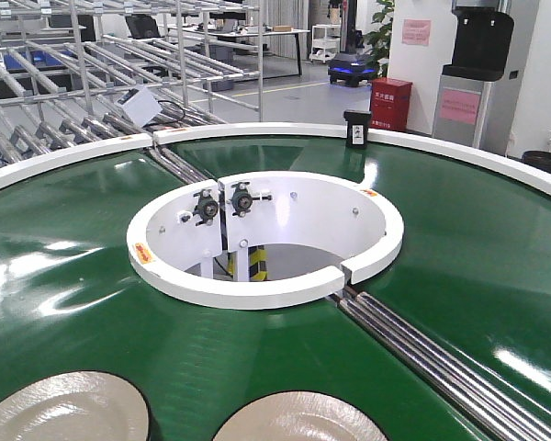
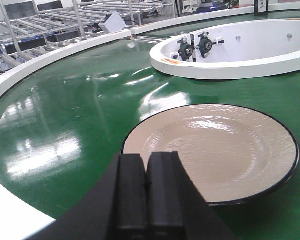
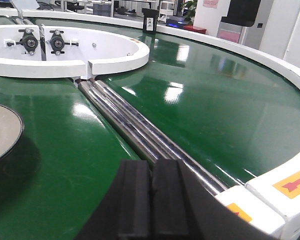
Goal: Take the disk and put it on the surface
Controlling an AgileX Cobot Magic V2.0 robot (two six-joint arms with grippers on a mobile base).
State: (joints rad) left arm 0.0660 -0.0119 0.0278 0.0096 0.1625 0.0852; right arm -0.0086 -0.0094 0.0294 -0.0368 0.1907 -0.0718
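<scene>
Left tool [image 2: 146, 172] and right tool [image 3: 151, 177] are both pinched together, empty; a disk [image 2: 215, 150] lies on the belt [image 2: 80, 100] nearby.

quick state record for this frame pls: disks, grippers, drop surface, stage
disks: two, left disk and right disk, both flat on the green belt, cut off by the front view's bottom edge
left gripper: shut, empty, left disk just ahead
right gripper: shut, empty, over the belt beside the steel rollers
steel surface: in view
stage: no disk grabbed yet
</scene>
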